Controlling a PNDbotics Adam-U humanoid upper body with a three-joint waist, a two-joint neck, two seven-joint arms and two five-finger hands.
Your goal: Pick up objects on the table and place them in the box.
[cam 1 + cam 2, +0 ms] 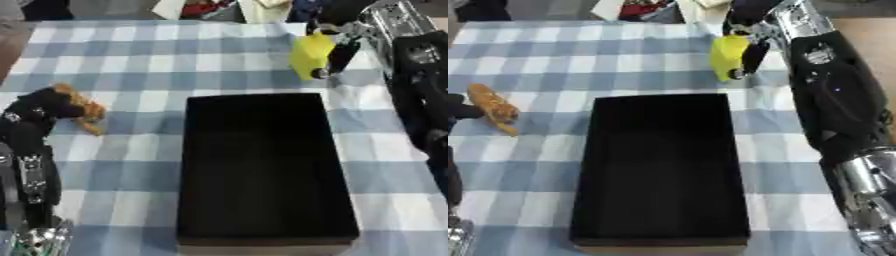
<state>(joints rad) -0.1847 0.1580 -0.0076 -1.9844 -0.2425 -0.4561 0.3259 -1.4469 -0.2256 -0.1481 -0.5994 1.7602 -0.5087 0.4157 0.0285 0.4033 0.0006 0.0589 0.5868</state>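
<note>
In the upper right of the frame, beyond the black box [262, 165], the right hand [750, 42] curls round a yellow object [730, 56], seemingly light, smooth plastic best held across its middle, while the left hand [39, 107] closes on the soft orange toy [492, 109] at left.

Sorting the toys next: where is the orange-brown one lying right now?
The orange-brown toy lies on the checked tablecloth, left of the black rectangular box, beside the left hand.
</note>
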